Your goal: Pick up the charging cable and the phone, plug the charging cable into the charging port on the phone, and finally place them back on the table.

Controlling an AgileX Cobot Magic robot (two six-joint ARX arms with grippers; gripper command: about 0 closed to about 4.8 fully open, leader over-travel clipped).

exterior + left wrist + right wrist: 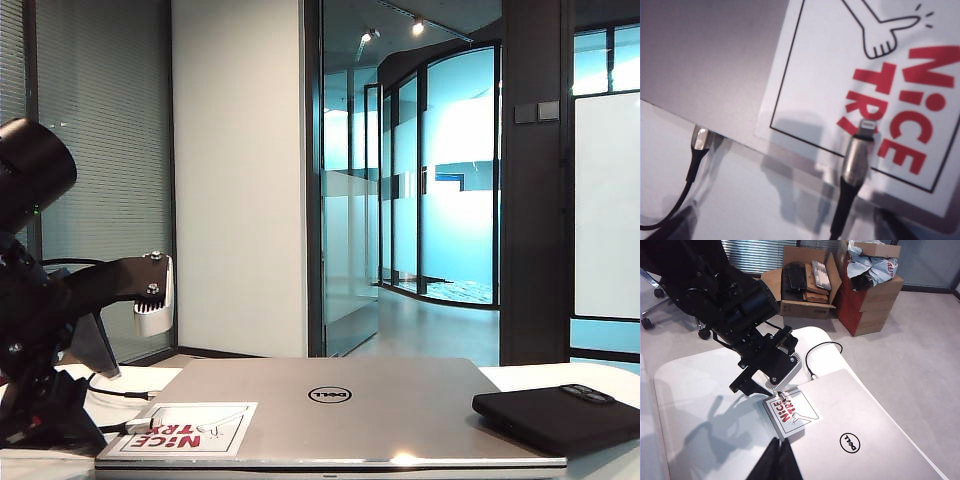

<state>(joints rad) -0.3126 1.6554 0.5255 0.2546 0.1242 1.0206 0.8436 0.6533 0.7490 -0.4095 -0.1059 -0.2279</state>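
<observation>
Altogether one charging cable (854,172), one phone (556,415); left end effector (774,388) wide, right end effector (776,463) closed, empty.

Office, with a robot bench set up in it.
Glass partitions (440,170) and a glazed corridor lit by ceiling spotlights (417,27) behind the white table (695,405); slatted blinds (100,150) on the window; a castor chair (650,285) and open cardboard boxes (805,285) of gear on grey carpet (910,355); a Dell laptop (860,440) on the table.
</observation>
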